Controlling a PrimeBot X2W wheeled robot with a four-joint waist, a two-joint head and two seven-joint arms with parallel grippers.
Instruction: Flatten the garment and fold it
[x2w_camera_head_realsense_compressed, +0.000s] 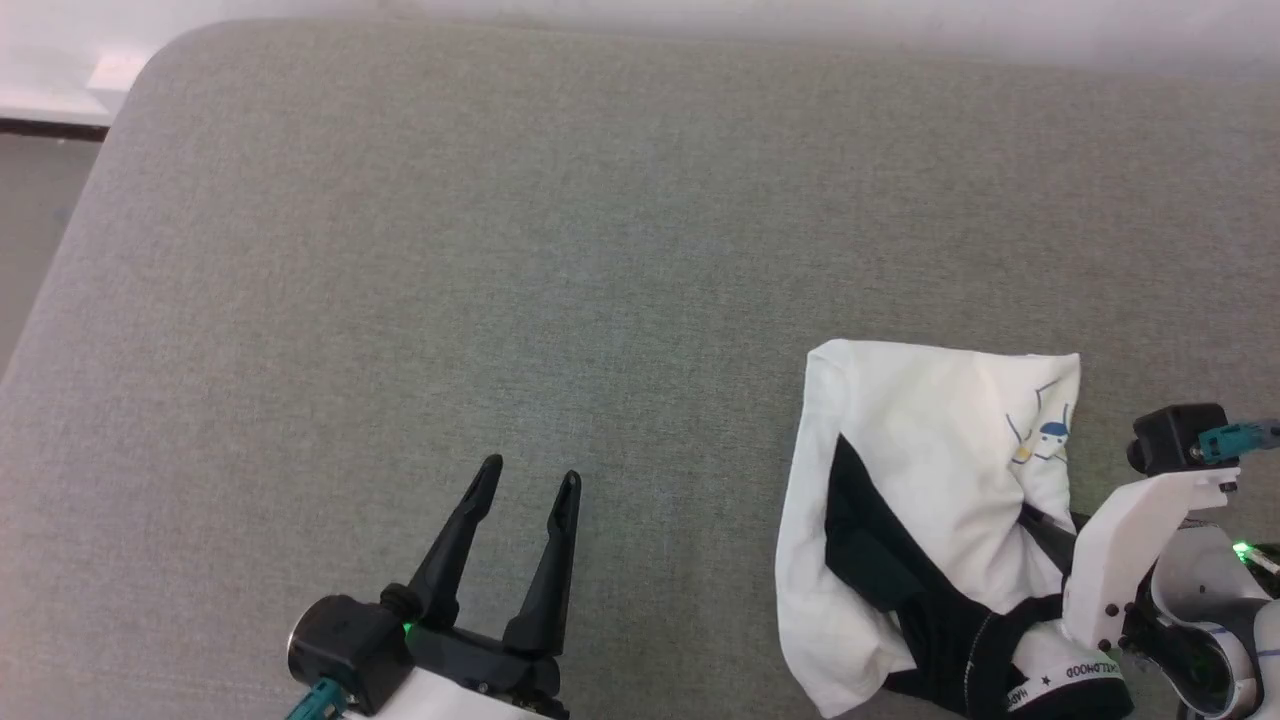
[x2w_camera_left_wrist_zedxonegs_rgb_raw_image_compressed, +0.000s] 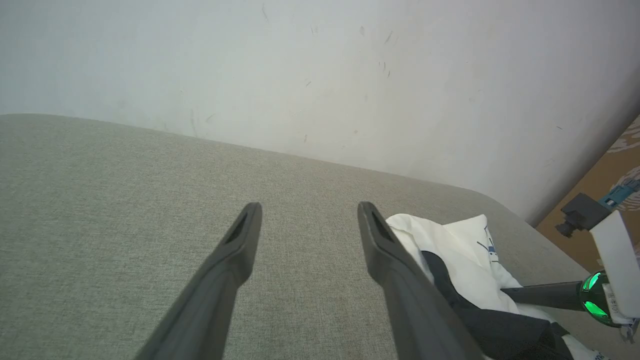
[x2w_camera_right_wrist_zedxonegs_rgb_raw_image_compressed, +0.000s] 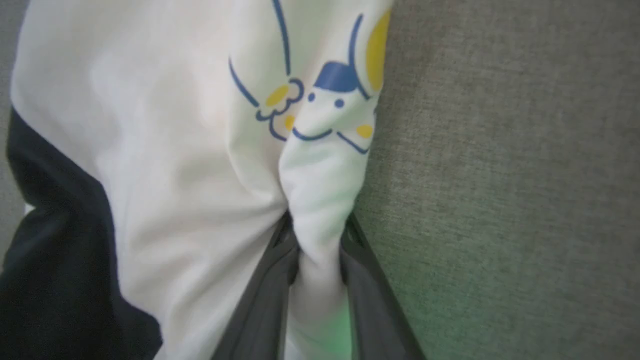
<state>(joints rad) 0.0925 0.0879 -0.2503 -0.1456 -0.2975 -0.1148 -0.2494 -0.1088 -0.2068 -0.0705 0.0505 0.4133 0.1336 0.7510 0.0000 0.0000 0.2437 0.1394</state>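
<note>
Pinching a fold of a soft white cotton raglan shirt (x2w_camera_head_realsense_compressed: 930, 450) with long black sleeves, the robot's right gripper (x2w_camera_right_wrist_zedxonegs_rgb_raw_image_compressed: 317, 235) has its two dark fingers clamped on the cloth just below a small blue-and-yellow printed figure (x2w_camera_right_wrist_zedxonegs_rgb_raw_image_compressed: 320, 100). The shirt lies in a crumpled heap at the near right of a broad grey woven-fabric surface (x2w_camera_head_realsense_compressed: 500, 250), its white body bunched over black sleeve and neck trim. Well apart to the left, the left gripper (x2w_camera_head_realsense_compressed: 530, 475) is poised over bare fabric, fingers spread wide and holding nothing. The job looks barely begun: nothing is flattened and no fold is made, so spreading the body, freeing both sleeves and all the folding remain. The heap's long axis runs roughly from near edge to far, with the lettered neck trim (x2w_camera_head_realsense_compressed: 1060, 680) nearest the robot and the printed corner pointing away.
</note>
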